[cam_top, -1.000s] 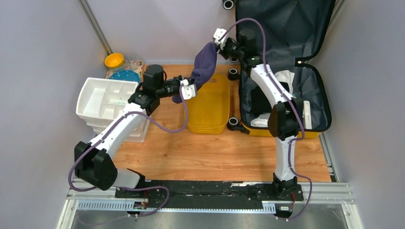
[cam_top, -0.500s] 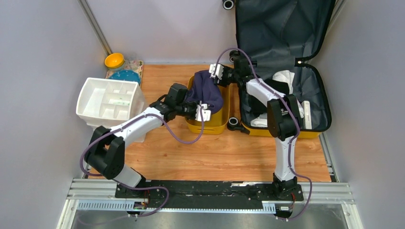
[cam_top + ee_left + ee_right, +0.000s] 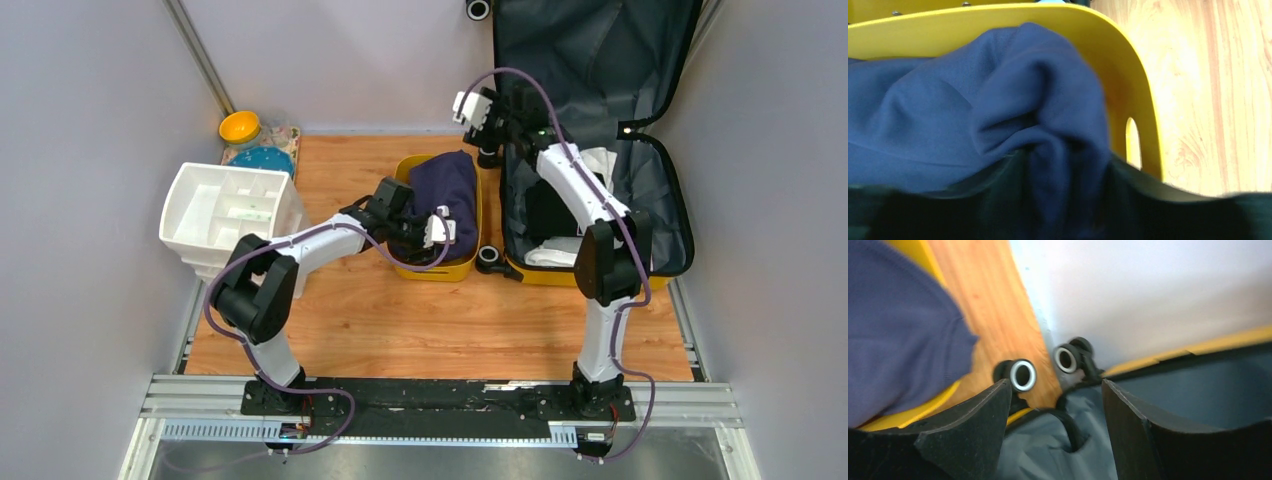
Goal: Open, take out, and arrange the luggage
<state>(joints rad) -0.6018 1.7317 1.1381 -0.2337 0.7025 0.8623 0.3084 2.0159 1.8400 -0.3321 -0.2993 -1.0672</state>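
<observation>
The luggage (image 3: 560, 277) lies open at the right, its grey-lined lid (image 3: 600, 60) standing against the back wall; white and black items remain inside. A navy cloth (image 3: 447, 185) fills the yellow tub (image 3: 430, 268) beside it. My left gripper (image 3: 441, 228) sits low over the tub's near end. In the left wrist view its blurred fingers (image 3: 1063, 165) stand apart, open, with a fold of the cloth (image 3: 973, 100) between them. My right gripper (image 3: 470, 105) hangs open and empty above the tub's far end. Between its fingers (image 3: 1055, 385) show the luggage's black wheels (image 3: 1023, 375) and grey lining (image 3: 1198, 390).
A white compartmented organiser (image 3: 225, 210) stands at the left. An orange bowl (image 3: 240, 127) and a blue dish (image 3: 265, 160) sit in the back left corner. Grey walls close in on both sides and at the back.
The navy cloth, held up between both grippers a second ago, came down into the yellow tub. Both grippers opened; the right one lifted off toward the back wall.
</observation>
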